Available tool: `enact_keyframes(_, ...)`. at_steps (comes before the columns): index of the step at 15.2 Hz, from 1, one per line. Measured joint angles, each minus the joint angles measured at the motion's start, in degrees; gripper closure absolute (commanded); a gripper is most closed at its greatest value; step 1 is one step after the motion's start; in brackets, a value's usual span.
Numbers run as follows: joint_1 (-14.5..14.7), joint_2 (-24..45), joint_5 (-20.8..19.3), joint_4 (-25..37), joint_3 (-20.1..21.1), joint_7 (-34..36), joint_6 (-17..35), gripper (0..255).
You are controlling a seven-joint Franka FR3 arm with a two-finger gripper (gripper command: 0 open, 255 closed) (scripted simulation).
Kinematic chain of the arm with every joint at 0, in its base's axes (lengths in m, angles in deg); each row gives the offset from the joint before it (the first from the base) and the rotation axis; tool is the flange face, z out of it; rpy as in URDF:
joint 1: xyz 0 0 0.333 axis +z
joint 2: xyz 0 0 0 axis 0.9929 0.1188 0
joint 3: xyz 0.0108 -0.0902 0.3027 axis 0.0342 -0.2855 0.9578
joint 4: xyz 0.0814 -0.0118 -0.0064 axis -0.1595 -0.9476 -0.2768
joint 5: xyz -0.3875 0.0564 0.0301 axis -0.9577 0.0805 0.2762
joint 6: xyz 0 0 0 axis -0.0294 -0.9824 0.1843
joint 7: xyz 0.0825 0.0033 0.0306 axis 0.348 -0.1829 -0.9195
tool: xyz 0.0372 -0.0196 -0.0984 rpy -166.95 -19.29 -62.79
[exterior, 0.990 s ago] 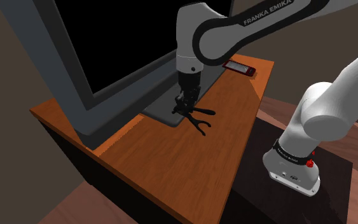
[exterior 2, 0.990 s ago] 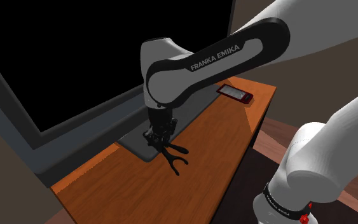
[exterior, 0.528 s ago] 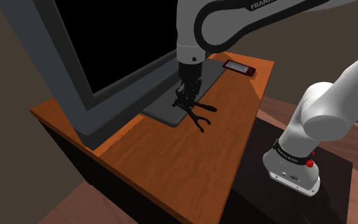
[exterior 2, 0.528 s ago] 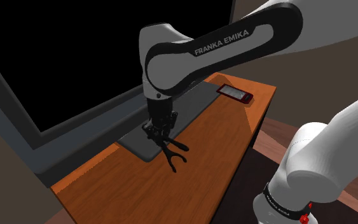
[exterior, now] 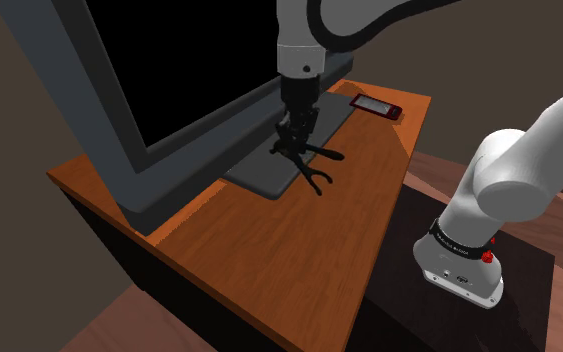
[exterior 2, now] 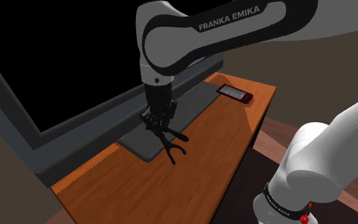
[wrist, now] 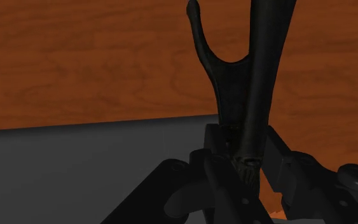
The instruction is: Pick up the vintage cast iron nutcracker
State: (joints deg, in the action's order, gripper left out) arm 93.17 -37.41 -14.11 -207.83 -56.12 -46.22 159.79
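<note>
**Nutcracker comes up with the hand**

Over the last second we have watched the arm rise, and the black nutcracker (exterior: 312, 166) has gone up with it. A second ago its forked legs lay low over the table (exterior: 299, 262), at the edge of the grey base (exterior: 257, 176) under the screen (exterior: 119, 150). Now they hang higher, below the gripper (exterior: 295, 141), spread out and pointing down and towards the shoulder view's right.

In the wrist view the jaws are closed tight on the nutcracker's top end, one on each side. The two legs run away from the hand, with the wood and the grey base beyond them. From that view we judge the grip firm and roughly centred.

We take this to mean the grasp is done and the lift is under way. Whether the leg tips are fully clear of the wood we cannot tell; dark shadow beneath them blurs the gap. The legs are long and stick out to one side, so we would expect some swing. The red phone (exterior: 376, 106) lies well apart at the far corner, out of the way.
</note>
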Motion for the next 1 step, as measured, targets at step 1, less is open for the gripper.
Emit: enact_keyframes(1, 0.0, 0.0, 0.0, 0.4, 0.0, 0.1, -0.4, 255)
